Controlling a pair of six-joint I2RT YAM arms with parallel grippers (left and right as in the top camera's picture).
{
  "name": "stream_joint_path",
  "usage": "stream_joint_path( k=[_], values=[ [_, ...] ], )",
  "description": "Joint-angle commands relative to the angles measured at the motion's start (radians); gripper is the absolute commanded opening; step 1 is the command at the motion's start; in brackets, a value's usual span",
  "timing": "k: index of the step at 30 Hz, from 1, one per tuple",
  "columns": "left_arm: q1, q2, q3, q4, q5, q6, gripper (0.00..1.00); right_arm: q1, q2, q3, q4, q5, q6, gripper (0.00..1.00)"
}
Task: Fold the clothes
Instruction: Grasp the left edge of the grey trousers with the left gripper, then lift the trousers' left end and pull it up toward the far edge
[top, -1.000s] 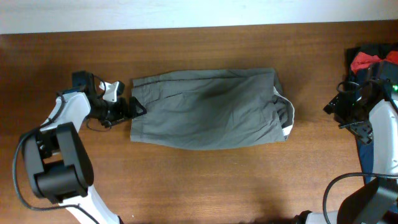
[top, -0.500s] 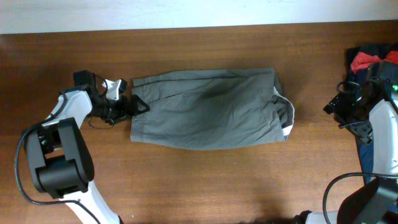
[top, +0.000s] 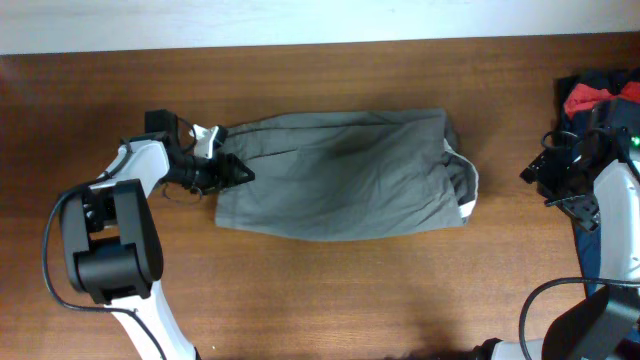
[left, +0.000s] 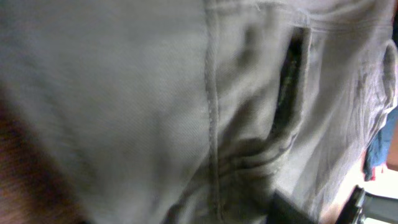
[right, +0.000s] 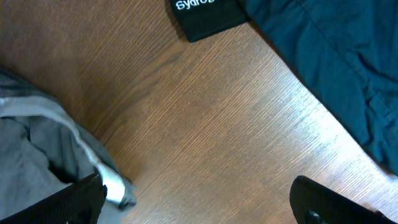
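Brown wood-grain surface, two arms rising from its near edge. On the one side the left gripper lies low at the left end of the clothes, fingertips over the hem. Whether it pinches the cloth or only touches it, cannot tell: its wrist view is all blurred grey fabric, a stitched seam and a dark pocket slit. Opposite, the right gripper sits apart from the clothes, jaws spread wide over bare wood, nothing between them. Mid-surface: the clothes, grey-olive, lying flat in a rough rectangle, paler lining showing at the right end. Farther right, at the edge, a dark navy garment with a black label; red cloth heaped behind it.
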Motion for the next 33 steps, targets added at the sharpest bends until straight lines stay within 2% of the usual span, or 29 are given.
stream_joint_path(
  k=[1,5,9,13,20,25,33],
  values=[
    [-0.011,0.064,-0.039,0.006,-0.107,0.013,0.25,-0.002,-0.006,0.017,0.000,0.002,0.009,0.99],
    [-0.010,0.064,-0.039,0.016,-0.130,0.013,0.24,-0.002,-0.006,0.017,0.000,0.002,0.009,0.99],
    [-0.002,0.064,-0.032,0.012,-0.145,0.011,0.12,-0.002,-0.006,0.017,0.000,0.002,0.009,0.99],
    [0.022,0.064,0.012,-0.050,-0.225,-0.008,0.01,-0.002,-0.006,0.017,0.000,0.002,0.009,0.99],
    [0.068,0.064,0.187,-0.263,-0.369,-0.009,0.01,-0.002,-0.006,0.017,0.000,0.002,0.009,0.99],
    [0.072,0.064,0.374,-0.425,-0.439,-0.010,0.01,-0.002,-0.006,0.017,0.000,0.002,0.009,0.99],
    [0.069,0.064,0.687,-0.667,-0.475,-0.018,0.01,-0.002,-0.006,0.017,0.000,0.002,0.009,0.99]
  ],
)
